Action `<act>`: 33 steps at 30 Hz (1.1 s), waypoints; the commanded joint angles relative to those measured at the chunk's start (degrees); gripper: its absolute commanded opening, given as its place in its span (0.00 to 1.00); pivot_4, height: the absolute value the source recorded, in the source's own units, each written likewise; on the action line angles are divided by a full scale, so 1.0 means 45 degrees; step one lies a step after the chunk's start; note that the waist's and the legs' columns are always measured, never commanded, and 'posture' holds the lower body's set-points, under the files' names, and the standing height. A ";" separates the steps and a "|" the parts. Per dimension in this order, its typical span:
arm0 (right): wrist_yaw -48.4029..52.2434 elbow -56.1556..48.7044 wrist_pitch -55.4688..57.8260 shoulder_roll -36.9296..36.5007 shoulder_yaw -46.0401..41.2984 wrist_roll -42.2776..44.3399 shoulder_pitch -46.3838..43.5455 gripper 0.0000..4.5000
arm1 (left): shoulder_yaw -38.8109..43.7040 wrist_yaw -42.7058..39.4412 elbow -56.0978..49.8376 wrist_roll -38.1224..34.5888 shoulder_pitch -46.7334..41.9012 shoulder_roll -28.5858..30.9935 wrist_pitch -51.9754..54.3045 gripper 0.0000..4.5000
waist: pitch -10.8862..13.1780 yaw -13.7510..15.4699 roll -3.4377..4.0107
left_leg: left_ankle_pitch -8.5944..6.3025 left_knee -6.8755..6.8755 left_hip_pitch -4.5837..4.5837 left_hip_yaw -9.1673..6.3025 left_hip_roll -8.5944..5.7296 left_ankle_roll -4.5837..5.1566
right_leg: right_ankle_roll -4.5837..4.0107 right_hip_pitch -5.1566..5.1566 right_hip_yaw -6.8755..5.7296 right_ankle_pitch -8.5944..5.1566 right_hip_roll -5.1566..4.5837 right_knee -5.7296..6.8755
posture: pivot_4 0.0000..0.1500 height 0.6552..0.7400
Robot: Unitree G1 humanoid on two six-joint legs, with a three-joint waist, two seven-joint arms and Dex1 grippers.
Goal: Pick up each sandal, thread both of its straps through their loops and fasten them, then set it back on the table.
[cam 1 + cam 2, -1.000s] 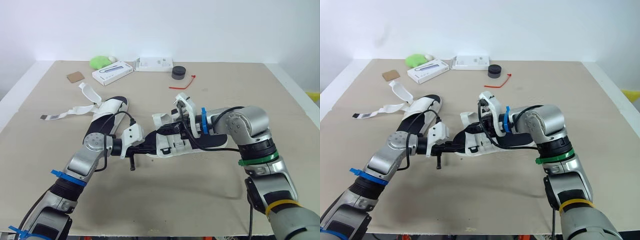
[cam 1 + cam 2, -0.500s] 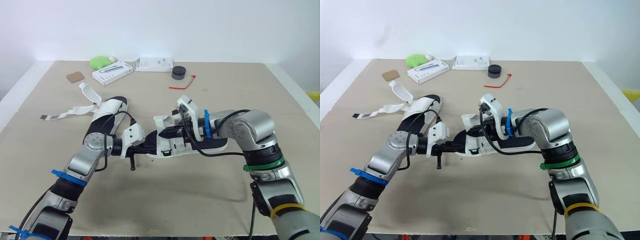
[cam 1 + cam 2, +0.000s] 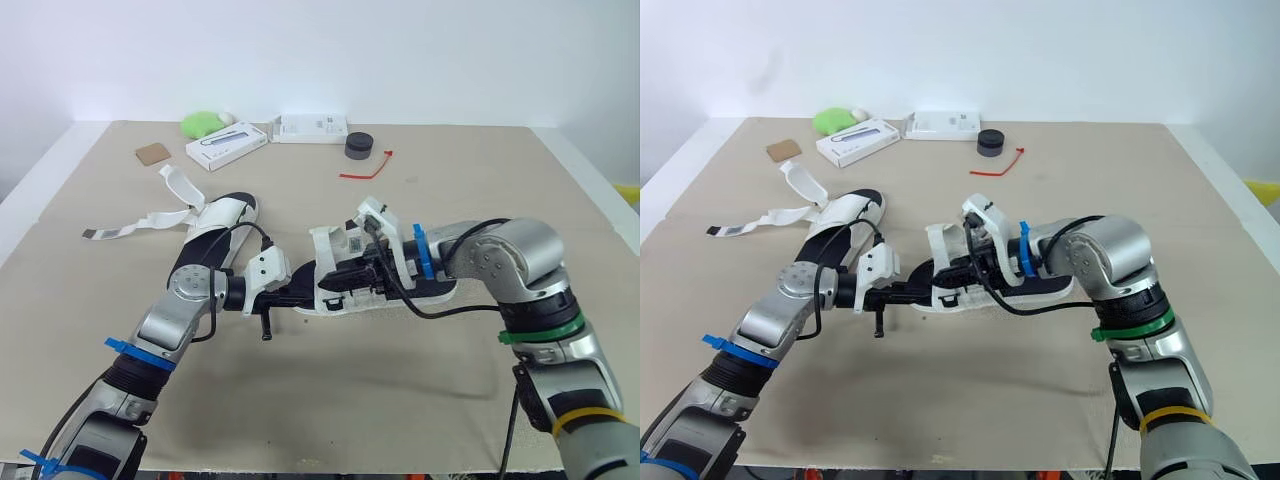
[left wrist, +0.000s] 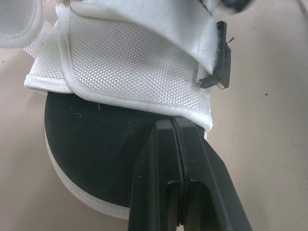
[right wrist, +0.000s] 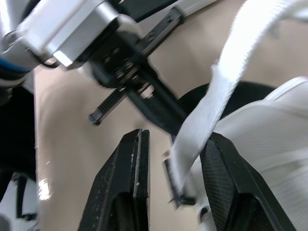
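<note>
A black-soled sandal with white straps (image 3: pixel 385 285) lies mid-table between both arms. My left gripper (image 3: pixel 303 296) is shut on the sole's toe edge, and its fingers (image 4: pixel 159 144) press together on the black sole (image 4: pixel 91 144) below the woven white upper (image 4: pixel 130 62). My right gripper (image 3: pixel 358 277) reaches in from the right over the front strap. Its fingers (image 5: pixel 137 163) stand open with a loose white strap (image 5: pixel 211 110) hanging between them, against one finger. The second sandal (image 3: pixel 218 222) lies at the left rear, its straps (image 3: pixel 140 224) undone and trailing left.
Along the far edge sit a white box (image 3: pixel 226 144), a second white box (image 3: pixel 312 127), a black round puck (image 3: pixel 357 146), a red tie (image 3: pixel 365 170), a green object (image 3: pixel 203 123) and a brown card (image 3: pixel 152 153). Bare tabletop (image 3: pixel 330 400) lies in front.
My right arm has shifted slightly right, drawing the gripper back along the sandal's front strap. The left gripper has kept its hold and hardly moved.
</note>
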 commanded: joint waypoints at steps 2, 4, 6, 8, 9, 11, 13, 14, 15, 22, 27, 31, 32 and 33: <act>-0.0140 0.0034 0.0231 0.0241 -0.0575 0.0344 -0.0109 0.39 | -0.0041 0.0025 0.0107 0.0122 -0.0098 -0.0018 -0.0054 0.00 | 0.0000 0.0000 0.0000 | 0.0001 0.0000 0.0000 0.0000 0.0000 0.0001 | 0.0000 0.0000 0.0000 0.0000 0.0000 0.0000 | 1.00 1.00; -0.0245 0.0313 0.0233 0.0379 -0.0704 0.0305 -0.0228 0.28 | -0.0032 0.0020 0.0054 0.0106 -0.0062 0.0005 -0.0025 0.00 | 0.0000 0.0000 0.0000 | 0.0001 0.0001 0.0000 0.0000 0.0000 0.0001 | 0.0000 0.0000 0.0000 0.0000 0.0001 0.0000 | 1.00 1.00; -0.0232 0.0423 0.0241 0.0431 -0.0702 0.0271 -0.0305 0.19 | -0.0032 0.0025 -0.0019 0.0095 -0.0012 0.0021 0.0013 0.00 | 0.0000 0.0000 -0.0001 | 0.0002 0.0002 0.0000 0.0001 0.0000 0.0000 | 0.0001 0.0001 0.0000 0.0001 0.0000 0.0000 | 1.00 1.00; -0.0231 0.0443 0.0263 0.0465 -0.0619 0.0276 -0.0350 0.03 | -0.0037 0.0025 -0.0038 0.0097 -0.0005 0.0024 0.0025 0.00 | 0.0000 0.0000 0.0000 | 0.0002 0.0002 -0.0002 0.0002 -0.0002 -0.0001 | 0.0002 -0.0001 0.0001 0.0002 -0.0002 0.0000 | 1.00 1.00; -0.0234 0.0442 0.0267 0.0475 -0.0566 0.0277 -0.0363 0.03 | -0.0037 0.0025 -0.0039 0.0095 -0.0009 0.0021 0.0032 0.00 | 0.0000 0.0000 -0.0001 | 0.0002 0.0002 -0.0001 0.0001 -0.0002 -0.0001 | 0.0002 -0.0001 0.0001 0.0002 -0.0002 0.0000 | 1.00 1.00; -0.0178 0.0402 0.0216 0.0419 -0.0376 0.0227 -0.0369 0.03 | -0.0040 0.0035 -0.0037 0.0098 -0.0016 0.0011 0.0036 0.00 | 0.0000 0.0000 0.0000 | 0.0002 0.0002 -0.0001 0.0000 -0.0001 -0.0001 | 0.0002 -0.0001 0.0000 0.0002 -0.0002 0.0000 | 1.00 1.00; -0.0084 0.0315 0.0087 0.0300 -0.0128 0.0122 -0.0345 0.03 | -0.0037 0.0044 -0.0042 0.0091 -0.0018 0.0002 0.0049 0.00 | 0.0000 0.0000 0.0000 | 0.0002 0.0002 -0.0001 0.0001 -0.0001 -0.0001 | 0.0002 0.0000 0.0001 0.0002 -0.0001 0.0000 | 1.00 1.00; 0.0011 0.0224 -0.0119 0.0180 0.0080 -0.0002 -0.0308 0.03 | -0.0044 0.0045 -0.0039 0.0098 -0.0011 0.0003 0.0046 0.00 | 0.0000 0.0000 -0.0001 | 0.0002 0.0002 -0.0001 0.0001 -0.0001 -0.0001 | 0.0002 0.0000 0.0001 0.0002 -0.0001 0.0001 | 1.00 1.00; 0.0077 0.0165 -0.0271 0.0095 0.0223 -0.0085 -0.0283 0.03 | -0.0049 0.0045 -0.0037 0.0103 -0.0005 0.0004 0.0042 0.00 | 0.0000 0.0000 -0.0001 | 0.0002 0.0002 -0.0001 0.0000 -0.0001 -0.0001 | 0.0002 0.0000 0.0001 0.0002 -0.0001 0.0000 | 1.00 1.00; 0.0888 -0.0324 -0.1739 -0.0705 0.1448 -0.0865 -0.0162 0.03 | -0.0083 0.0066 -0.0061 0.0100 0.0008 -0.0059 0.0047 0.00 | 0.0000 0.0000 -0.0001 | 0.0002 0.0002 0.0000 0.0001 -0.0002 -0.0001 | 0.0002 0.0001 0.0000 0.0001 0.0000 0.0000 | 1.00 1.00; 0.1334 -0.0325 -0.2509 -0.1088 0.1886 -0.1315 -0.0112 0.03 | -0.0077 0.0060 -0.0065 0.0117 0.0019 -0.0064 0.0040 0.00 | 0.0000 0.0010 -0.0001 | 0.0002 0.0002 -0.0001 0.0003 -0.0005 -0.0001 | 0.0003 0.0001 0.0000 0.0000 -0.0003 -0.0003 | 1.00 1.00; 0.1553 -0.0461 -0.2659 -0.1193 0.1913 -0.1378 -0.0036 0.03 | -0.0100 0.0084 -0.0118 0.0125 0.0044 -0.0078 0.0066 0.00 | 0.0000 0.0017 -0.0001 | 0.0002 0.0002 -0.0001 0.0001 -0.0005 -0.0002 | 0.0004 0.0001 0.0000 0.0000 -0.0003 -0.0003 | 1.00 1.00; 0.1566 -0.0497 -0.2627 -0.1186 0.1895 -0.1363 -0.0016 0.03 | -0.0105 0.0090 -0.0131 0.0125 0.0047 -0.0086 0.0072 0.00 | 0.0000 0.0020 -0.0001 | 0.0003 0.0002 -0.0001 0.0001 -0.0005 -0.0002 | 0.0003 0.0002 0.0000 0.0000 -0.0003 -0.0003 | 1.00 1.00; 0.1572 -0.0527 -0.2603 -0.1179 0.1880 -0.1347 0.0003 0.03 | -0.0108 0.0093 -0.0140 0.0125 0.0049 -0.0090 0.0077 0.00 | 0.0000 0.0020 -0.0001 | 0.0003 0.0002 -0.0001 0.0000 -0.0005 -0.0002 | 0.0003 0.0001 0.0000 0.0000 -0.0004 -0.0003 | 1.00 1.00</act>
